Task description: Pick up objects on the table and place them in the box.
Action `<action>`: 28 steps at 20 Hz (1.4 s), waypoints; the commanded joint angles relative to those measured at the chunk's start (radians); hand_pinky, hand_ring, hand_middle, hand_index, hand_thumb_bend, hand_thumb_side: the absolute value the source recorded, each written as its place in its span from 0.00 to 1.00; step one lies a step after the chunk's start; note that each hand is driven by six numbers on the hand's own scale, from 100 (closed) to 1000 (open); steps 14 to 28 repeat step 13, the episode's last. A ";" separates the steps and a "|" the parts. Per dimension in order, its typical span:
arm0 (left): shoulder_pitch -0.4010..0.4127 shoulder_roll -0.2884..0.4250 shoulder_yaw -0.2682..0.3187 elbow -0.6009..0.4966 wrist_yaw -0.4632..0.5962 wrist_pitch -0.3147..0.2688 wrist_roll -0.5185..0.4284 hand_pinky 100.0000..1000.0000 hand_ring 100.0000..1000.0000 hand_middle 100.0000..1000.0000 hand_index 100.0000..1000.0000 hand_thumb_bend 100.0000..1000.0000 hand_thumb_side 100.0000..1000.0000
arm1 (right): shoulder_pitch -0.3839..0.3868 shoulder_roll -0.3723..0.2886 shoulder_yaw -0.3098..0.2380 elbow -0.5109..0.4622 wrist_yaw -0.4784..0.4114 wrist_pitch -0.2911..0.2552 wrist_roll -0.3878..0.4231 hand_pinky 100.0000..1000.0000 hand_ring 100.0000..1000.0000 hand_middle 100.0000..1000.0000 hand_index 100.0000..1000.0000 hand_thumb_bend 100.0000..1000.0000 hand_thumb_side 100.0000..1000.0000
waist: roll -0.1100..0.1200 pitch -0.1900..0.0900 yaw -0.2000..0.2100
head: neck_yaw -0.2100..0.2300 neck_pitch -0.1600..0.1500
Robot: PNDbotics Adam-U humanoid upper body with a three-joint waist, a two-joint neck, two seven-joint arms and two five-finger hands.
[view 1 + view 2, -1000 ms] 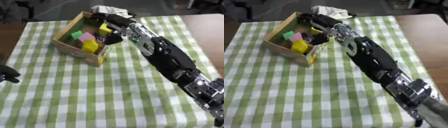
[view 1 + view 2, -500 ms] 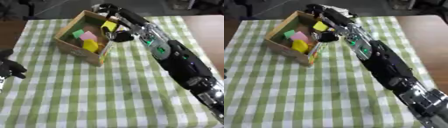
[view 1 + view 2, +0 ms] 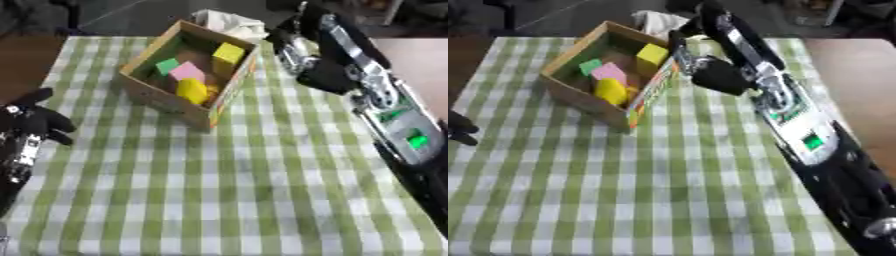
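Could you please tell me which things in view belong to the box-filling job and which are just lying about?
Job: open cardboard box; inside it a yellow block, green block, pink block, yellow rounded piece.

Lying about: crumpled white cloth behind the box; green checked tablecloth.

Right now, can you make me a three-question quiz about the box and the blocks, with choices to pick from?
1. Where are the blocks?
A. inside the cardboard box
B. scattered on the cloth
C. in the left hand

2. What colour is the block nearest the box's far corner?
A. blue
B. yellow
C. red

3. What is the right hand holding?
A. a pink block
B. a cup
C. nothing that shows

Answers:
1 A: every block lies within the box walls.
2 B: the yellow block sits there, beyond the pink block and green block.
3 C: no block shows in it.
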 commanded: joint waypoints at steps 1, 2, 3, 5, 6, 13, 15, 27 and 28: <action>-0.001 0.021 0.011 -0.019 -0.008 0.009 0.023 0.49 0.58 0.51 0.86 0.00 0.68 | 0.048 0.039 -0.046 -0.052 -0.002 -0.030 -0.014 0.75 0.61 0.84 0.82 0.00 0.45 | -0.005 -0.009 -0.010 | 0.031 0.004; 0.001 0.020 0.012 -0.019 -0.010 0.012 0.028 0.49 0.58 0.52 0.86 0.00 0.68 | 0.075 0.060 -0.053 -0.053 0.005 -0.042 -0.019 0.74 0.60 0.84 0.82 0.00 0.45 | -0.007 -0.009 -0.017 | 0.043 0.004; 0.003 0.019 0.012 -0.019 -0.011 0.014 0.032 0.49 0.58 0.52 0.86 0.00 0.68 | 0.097 0.077 -0.058 -0.054 0.014 -0.053 -0.025 0.74 0.60 0.83 0.81 0.00 0.45 | -0.007 -0.009 -0.024 | 0.052 0.004; 0.004 0.020 0.012 -0.019 -0.014 0.017 0.038 0.49 0.59 0.53 0.86 0.00 0.68 | 0.142 0.109 -0.064 -0.054 0.030 -0.073 -0.041 0.74 0.59 0.82 0.80 0.00 0.46 | -0.009 -0.007 -0.034 | 0.067 0.004; 0.005 0.019 0.012 -0.019 -0.016 0.018 0.041 0.49 0.59 0.53 0.86 0.00 0.68 | 0.164 0.125 -0.064 -0.054 0.039 -0.081 -0.048 0.74 0.59 0.82 0.80 0.00 0.46 | -0.010 -0.006 -0.039 | 0.074 0.004; 0.016 0.013 0.011 -0.019 -0.025 0.026 0.051 0.50 0.62 0.54 0.86 0.00 0.70 | 0.267 0.253 -0.062 -0.054 0.085 -0.098 -0.081 0.74 0.59 0.84 0.80 0.00 0.49 | -0.017 -0.004 -0.068 | 0.103 0.004; 0.016 0.013 0.011 -0.019 -0.025 0.026 0.051 0.50 0.62 0.54 0.86 0.00 0.70 | 0.267 0.253 -0.062 -0.054 0.085 -0.098 -0.081 0.74 0.59 0.84 0.80 0.00 0.49 | -0.017 -0.004 -0.068 | 0.103 0.004; 0.016 0.013 0.011 -0.019 -0.025 0.026 0.051 0.50 0.62 0.54 0.86 0.00 0.70 | 0.267 0.253 -0.062 -0.054 0.085 -0.098 -0.081 0.74 0.59 0.84 0.80 0.00 0.49 | -0.017 -0.004 -0.068 | 0.103 0.004; 0.016 0.013 0.011 -0.019 -0.025 0.026 0.051 0.50 0.62 0.54 0.86 0.00 0.70 | 0.267 0.253 -0.062 -0.054 0.085 -0.098 -0.081 0.74 0.59 0.84 0.80 0.00 0.49 | -0.017 -0.004 -0.068 | 0.103 0.004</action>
